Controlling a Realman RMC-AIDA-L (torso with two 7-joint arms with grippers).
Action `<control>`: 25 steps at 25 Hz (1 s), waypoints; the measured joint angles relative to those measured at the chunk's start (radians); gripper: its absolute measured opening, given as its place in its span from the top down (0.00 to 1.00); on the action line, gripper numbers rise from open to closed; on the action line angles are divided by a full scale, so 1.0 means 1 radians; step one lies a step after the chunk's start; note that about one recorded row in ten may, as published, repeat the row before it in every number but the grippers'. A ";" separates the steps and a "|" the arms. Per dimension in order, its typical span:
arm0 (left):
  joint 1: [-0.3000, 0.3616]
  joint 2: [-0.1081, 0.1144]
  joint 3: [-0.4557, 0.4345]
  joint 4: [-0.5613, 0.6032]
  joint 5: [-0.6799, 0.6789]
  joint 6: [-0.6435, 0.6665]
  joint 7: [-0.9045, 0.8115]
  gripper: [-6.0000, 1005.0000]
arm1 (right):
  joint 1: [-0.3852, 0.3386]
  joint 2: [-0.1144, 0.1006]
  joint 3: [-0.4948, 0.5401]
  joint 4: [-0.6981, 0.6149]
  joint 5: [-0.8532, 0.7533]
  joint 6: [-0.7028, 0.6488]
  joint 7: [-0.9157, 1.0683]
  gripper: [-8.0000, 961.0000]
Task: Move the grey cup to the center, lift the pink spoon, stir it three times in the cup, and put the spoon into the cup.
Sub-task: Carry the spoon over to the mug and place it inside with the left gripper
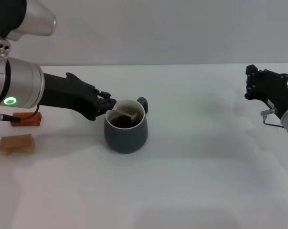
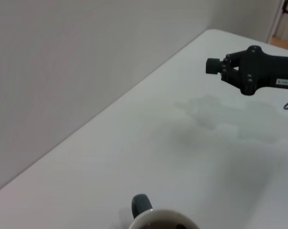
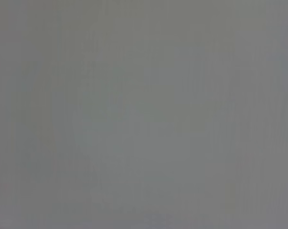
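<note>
The grey cup [image 1: 126, 129] stands on the white table left of the middle, its handle turned to the far right and dark brown liquid inside. My left gripper [image 1: 105, 104] hovers at the cup's left rim, shut on the pink spoon [image 1: 119, 113]. The spoon slants down from the fingers into the liquid, and a bit of pink shows between the fingers. The left wrist view catches only the cup's rim and handle [image 2: 141, 206]. My right gripper [image 1: 251, 83] is parked above the table at the far right, away from the cup, and it also shows in the left wrist view [image 2: 215, 66].
A reddish-brown block [image 1: 26, 118] and a light wooden block [image 1: 17, 143] lie on the table at the far left, under and beside my left arm. The right wrist view shows only flat grey.
</note>
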 joint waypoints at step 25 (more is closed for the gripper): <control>-0.224 0.007 -0.133 -0.146 0.140 -0.166 0.108 0.85 | -0.012 0.014 0.000 0.002 -0.003 0.002 0.000 0.98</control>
